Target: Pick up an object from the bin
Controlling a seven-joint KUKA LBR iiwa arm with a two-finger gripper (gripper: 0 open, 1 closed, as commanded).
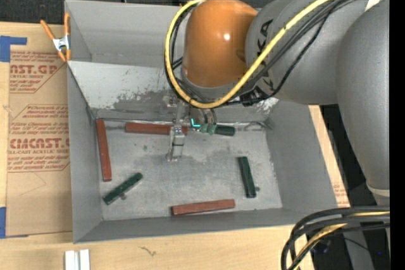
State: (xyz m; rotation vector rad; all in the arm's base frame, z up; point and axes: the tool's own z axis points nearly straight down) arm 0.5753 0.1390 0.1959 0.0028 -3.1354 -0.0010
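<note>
My gripper (pixel 175 152) hangs below the orange wrist cover, low over the bin floor near the back middle. Just to its upper left a red-brown flat stick (pixel 148 128) lies along the back wall, its right end beside the gripper. A short dark green piece (pixel 223 130) lies close on the gripper's right, partly hidden under the wrist. Nothing shows in the gripper's grasp.
A second red-brown stick (pixel 103 150) lies lengthwise by the left wall and a third (pixel 202 207) along the front wall. One dark green stick (pixel 123 188) lies slanted at the front left, another (pixel 247 176) at the right. The arm covers the bin's back right.
</note>
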